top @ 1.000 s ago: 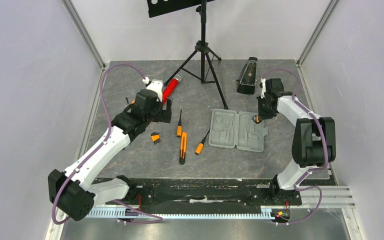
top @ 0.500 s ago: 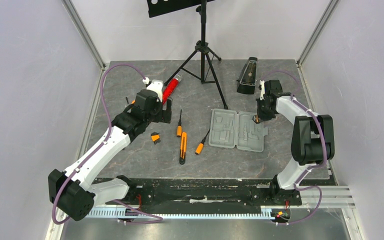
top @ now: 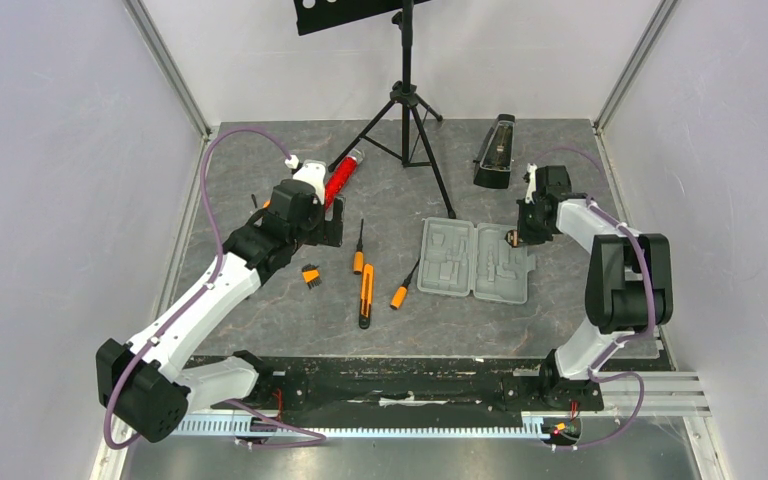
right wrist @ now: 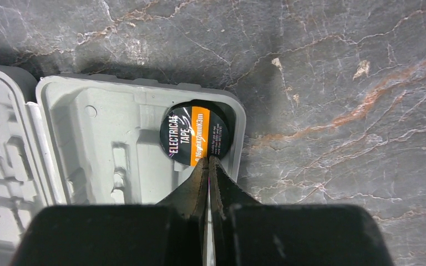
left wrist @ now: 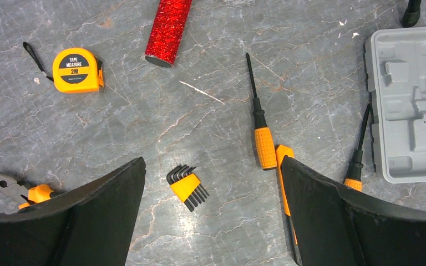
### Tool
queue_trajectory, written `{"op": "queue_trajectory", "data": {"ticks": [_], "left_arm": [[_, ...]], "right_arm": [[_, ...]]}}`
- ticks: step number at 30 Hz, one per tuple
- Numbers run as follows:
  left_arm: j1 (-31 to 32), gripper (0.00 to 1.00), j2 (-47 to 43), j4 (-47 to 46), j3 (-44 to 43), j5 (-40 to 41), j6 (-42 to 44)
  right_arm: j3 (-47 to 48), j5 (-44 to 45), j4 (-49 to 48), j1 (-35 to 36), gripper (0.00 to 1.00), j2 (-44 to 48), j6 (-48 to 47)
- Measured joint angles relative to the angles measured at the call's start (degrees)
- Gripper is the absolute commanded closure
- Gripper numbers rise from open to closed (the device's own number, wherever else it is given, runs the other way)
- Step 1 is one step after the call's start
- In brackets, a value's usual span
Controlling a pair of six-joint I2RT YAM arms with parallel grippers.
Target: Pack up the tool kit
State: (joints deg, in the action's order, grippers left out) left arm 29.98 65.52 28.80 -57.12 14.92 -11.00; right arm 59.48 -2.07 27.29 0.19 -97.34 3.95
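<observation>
table (top: 460, 325): dark grey stone-look top with pale and rust-coloured veins, matt.
walls (top: 60, 150): plain pale lilac-white panels closing the left, far and right edges.
corner posts (top: 165, 65): silver metal, one rising from each far corner of the table.
music stand (top: 406, 60): black tripod at the middle of the far edge; its perforated tray (top: 345, 12) is cut by the top of the view.
near edge: black bar (top: 390, 385), then a white slotted strip (top: 410, 432).
light: even and soft, shadows faint.

Marbled table (top: 290, 335) bears open case (top: 460, 262), loose tools (top: 366, 295), metronome (top: 494, 152).
</observation>
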Motion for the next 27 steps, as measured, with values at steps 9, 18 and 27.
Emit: {"op": "queue_trajectory", "data": {"ticks": [9, 18, 27], "left_arm": [[0.00, 0.03, -0.33, 0.00, 0.17, 0.00, 0.02], [-0.07, 0.03, -0.33, 0.00, 0.20, 0.00, 0.00], [-0.28, 0.03, -0.33, 0.00, 0.20, 0.00, 0.00]], "right_arm": [[0.46, -4.11, 0.22, -2.45, 1.00, -0.72, 2.12], [5.53, -0.44, 4.96, 1.36, 0.97, -2.12, 0.22], [11.67, 2.21, 5.31, 6.40, 0.97, -2.29, -1.60]]}}
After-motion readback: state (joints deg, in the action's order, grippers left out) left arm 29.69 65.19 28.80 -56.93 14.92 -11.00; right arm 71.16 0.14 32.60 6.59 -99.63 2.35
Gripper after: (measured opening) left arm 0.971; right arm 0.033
